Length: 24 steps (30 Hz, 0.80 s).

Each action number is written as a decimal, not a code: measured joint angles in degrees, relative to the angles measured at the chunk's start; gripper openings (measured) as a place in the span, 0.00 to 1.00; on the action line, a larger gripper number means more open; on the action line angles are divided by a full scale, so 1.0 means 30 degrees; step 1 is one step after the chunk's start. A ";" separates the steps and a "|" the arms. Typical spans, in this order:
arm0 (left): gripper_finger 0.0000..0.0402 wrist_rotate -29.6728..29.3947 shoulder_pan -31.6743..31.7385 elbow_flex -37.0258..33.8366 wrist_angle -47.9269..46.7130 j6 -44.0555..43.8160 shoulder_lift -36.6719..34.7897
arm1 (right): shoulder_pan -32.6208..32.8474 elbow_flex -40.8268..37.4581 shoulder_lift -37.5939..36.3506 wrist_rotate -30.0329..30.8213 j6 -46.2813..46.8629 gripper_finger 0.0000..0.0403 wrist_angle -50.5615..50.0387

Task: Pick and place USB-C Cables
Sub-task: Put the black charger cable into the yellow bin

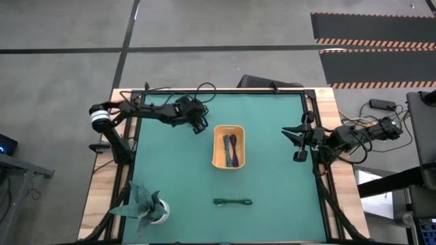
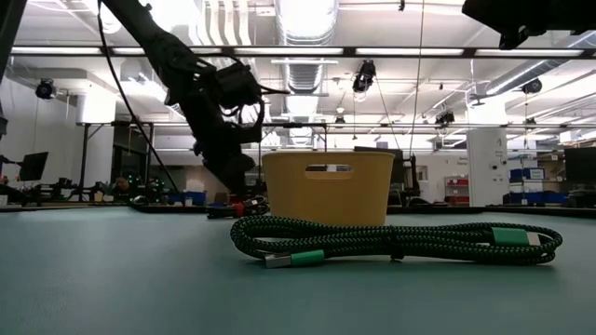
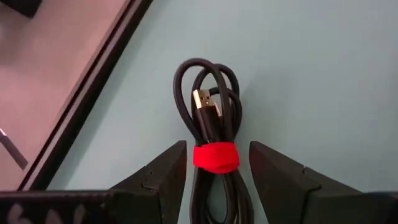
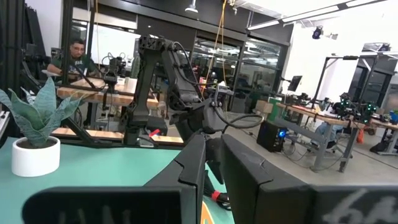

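Progress: cables [image 1: 231, 150] already lying in orange tray [image 1: 228, 129]; two left on bench.
Left hand [image 3: 214, 180]: spread, straddling red-and-black cable [image 3: 208, 112], not pinched yet.
Green cable [image 1: 232, 201]: well apart, untouched.
Right hand [image 1: 298, 144]: pressed together, waiting aside.

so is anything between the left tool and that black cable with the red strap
Nothing visible. The left tool is open and straddles the black cable with the red strap, one finger on each side of the red band, with only bare green mat around it.
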 joint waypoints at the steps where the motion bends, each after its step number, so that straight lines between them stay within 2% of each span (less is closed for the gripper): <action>1: 0.40 0.0007 0.0036 -0.0062 -0.0007 -0.0003 0.0041 | -0.0002 0.0000 -0.0006 0.0004 0.0003 0.11 -0.0005; 17: 0.39 -0.0022 0.0348 -0.1080 0.0938 -0.0041 0.0560 | -0.0007 0.0000 0.0000 0.0007 0.0017 0.11 -0.0005; 24: 0.26 0.0007 0.0348 -0.1080 0.0841 -0.0164 0.0560 | 0.0000 0.0000 0.0000 0.0005 0.0017 0.11 -0.0005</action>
